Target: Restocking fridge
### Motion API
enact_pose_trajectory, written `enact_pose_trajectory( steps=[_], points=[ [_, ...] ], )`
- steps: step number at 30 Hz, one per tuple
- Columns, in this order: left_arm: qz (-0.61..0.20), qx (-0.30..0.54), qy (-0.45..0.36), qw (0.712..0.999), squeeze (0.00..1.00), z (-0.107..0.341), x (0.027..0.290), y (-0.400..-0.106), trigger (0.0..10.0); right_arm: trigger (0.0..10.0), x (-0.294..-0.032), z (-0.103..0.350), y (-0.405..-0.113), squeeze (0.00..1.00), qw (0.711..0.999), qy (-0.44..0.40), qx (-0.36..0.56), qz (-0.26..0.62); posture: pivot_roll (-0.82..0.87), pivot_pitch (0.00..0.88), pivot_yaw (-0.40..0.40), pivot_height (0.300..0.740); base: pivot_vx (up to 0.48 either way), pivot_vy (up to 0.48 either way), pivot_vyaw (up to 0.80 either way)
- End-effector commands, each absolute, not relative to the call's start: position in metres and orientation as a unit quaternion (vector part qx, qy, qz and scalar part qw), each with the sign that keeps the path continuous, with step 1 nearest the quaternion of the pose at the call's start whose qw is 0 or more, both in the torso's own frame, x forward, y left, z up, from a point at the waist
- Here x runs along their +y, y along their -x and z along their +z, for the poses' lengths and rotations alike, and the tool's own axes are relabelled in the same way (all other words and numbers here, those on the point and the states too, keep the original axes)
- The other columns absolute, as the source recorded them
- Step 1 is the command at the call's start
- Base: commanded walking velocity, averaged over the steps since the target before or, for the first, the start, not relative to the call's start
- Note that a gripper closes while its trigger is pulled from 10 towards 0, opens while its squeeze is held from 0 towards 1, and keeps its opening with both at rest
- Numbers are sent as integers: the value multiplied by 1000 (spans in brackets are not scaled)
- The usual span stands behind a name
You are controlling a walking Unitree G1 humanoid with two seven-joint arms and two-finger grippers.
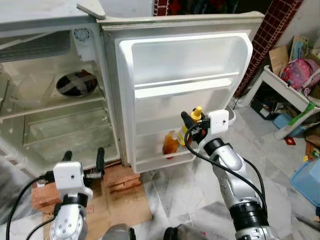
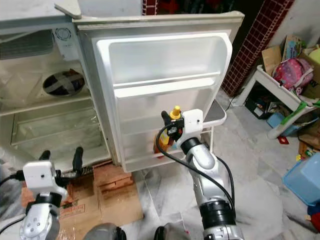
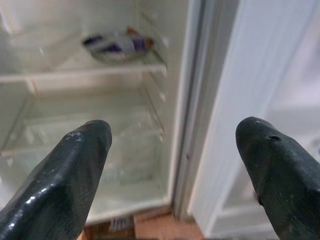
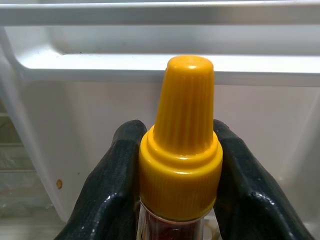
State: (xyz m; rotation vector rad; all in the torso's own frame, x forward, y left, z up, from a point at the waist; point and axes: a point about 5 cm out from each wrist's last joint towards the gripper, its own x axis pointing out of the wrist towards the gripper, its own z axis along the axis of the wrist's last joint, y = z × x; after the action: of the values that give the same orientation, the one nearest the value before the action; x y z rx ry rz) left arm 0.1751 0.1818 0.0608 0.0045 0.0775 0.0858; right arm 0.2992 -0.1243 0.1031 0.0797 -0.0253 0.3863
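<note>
Now right pincer (image 1: pixel 191 121) up at the open fridge door (image 1: pixel 185 60), fingers (image 4: pixel 107 185) pinching a bottle (image 4: pixel 181 150) with a yellow cap, one finger on each side of its neck. Bottle upright, held in front of the door's low shelf (image 1: pixel 165 162), just under a white shelf rail. Orange bottle (image 1: pixel 171 143) already standing in that low shelf, just beside the held one.

Left pincer (image 1: pixel 83 159) low down in front of the fridge (image 1: pixel 55 100), fingers (image 3: pixel 65 170) spread wide apart, nothing between them. Pointing into the open fridge. Dark round dish (image 1: pixel 76 84) on a shelf inside. Clear drawer below it.

Bricks (image 1: pixel 120 177) and cardboard on the floor under the fridge. Pink bag (image 1: pixel 297 72) on a white surface off to the right, blue tub (image 1: pixel 307 180) on the floor nearby.
</note>
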Motion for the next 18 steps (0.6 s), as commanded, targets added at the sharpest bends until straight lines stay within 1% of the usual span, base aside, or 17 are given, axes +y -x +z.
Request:
enact_pose_trajectory(
  steps=[1, 6, 13, 18],
  points=[
    [39, 39, -2, 998, 0, 63, 181, -176, 10000, 10000, -124, 111, -302, 0, 981, -42, -31, 190, 78, 65, -70, 740, 0, 0, 0],
    [40, 40, -3, 998, 0, 63, 182, -178, 10000, 10000, -120, 113, -304, 0, 979, -43, -34, 194, 75, 61, -68, 740, 0, 0, 0],
    [38, 45, -8, 998, 0, 63, 182, -182, 10000, 10000, -122, 115, -306, 0, 980, -43, -37, 192, 70, 62, -63, 705, 0, 0, 0],
    [44, 51, -12, 998, 0, 62, 183, -183, 10000, 10000, -121, 115, -305, 0, 979, -45, -37, 194, 70, 60, -60, 705, 0, 0, 0]
  ],
)
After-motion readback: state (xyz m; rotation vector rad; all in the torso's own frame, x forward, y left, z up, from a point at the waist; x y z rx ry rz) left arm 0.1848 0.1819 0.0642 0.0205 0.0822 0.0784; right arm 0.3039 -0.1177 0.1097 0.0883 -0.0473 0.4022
